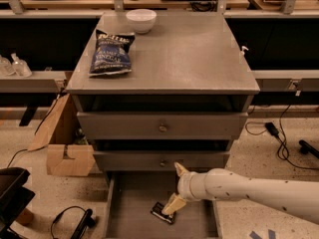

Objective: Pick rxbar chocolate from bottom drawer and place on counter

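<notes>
Rxbar chocolate [162,213] flat on grey bottom drawer [130,209] floor, hand [177,187] spread wide just beside

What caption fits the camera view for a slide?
Open gripper inside the pulled-out bottom drawer, right beside the black snack bar.

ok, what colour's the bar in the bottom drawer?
Black, pale markings: the rxbar chocolate, camera view; the gripper hovers open over it.
</notes>
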Robot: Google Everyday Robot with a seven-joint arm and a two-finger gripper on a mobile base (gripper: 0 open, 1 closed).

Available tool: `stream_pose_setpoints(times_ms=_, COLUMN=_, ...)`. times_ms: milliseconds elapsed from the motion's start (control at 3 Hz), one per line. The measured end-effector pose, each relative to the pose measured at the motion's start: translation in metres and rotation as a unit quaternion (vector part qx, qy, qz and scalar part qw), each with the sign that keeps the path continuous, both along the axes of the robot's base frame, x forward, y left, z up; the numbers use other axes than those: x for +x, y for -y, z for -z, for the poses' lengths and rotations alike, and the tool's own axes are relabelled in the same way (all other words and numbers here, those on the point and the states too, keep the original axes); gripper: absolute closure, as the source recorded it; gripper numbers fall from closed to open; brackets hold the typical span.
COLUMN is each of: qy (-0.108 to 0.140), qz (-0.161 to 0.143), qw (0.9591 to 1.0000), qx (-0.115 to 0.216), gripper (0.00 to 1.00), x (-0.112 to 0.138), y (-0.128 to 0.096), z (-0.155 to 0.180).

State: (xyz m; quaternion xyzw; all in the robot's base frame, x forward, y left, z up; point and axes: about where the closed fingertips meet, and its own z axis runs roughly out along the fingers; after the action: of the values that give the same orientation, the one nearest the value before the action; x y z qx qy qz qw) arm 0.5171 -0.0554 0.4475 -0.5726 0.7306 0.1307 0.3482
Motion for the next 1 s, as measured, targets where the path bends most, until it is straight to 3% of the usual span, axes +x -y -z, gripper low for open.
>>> stream_pose_setpoints(times_ms=333, qy=-0.008, qz=-0.004, qw=0.9999, qx=0.011, gripper=0.0, x=0.012, y=-0.012, z=0.058)
stream_pose_setpoints(times_ms=1000, qy=-0.016, qz=-0.005, qw=0.9996, qx=0.022, gripper=0.0, x=0.004, y=-0.019, z=0.072)
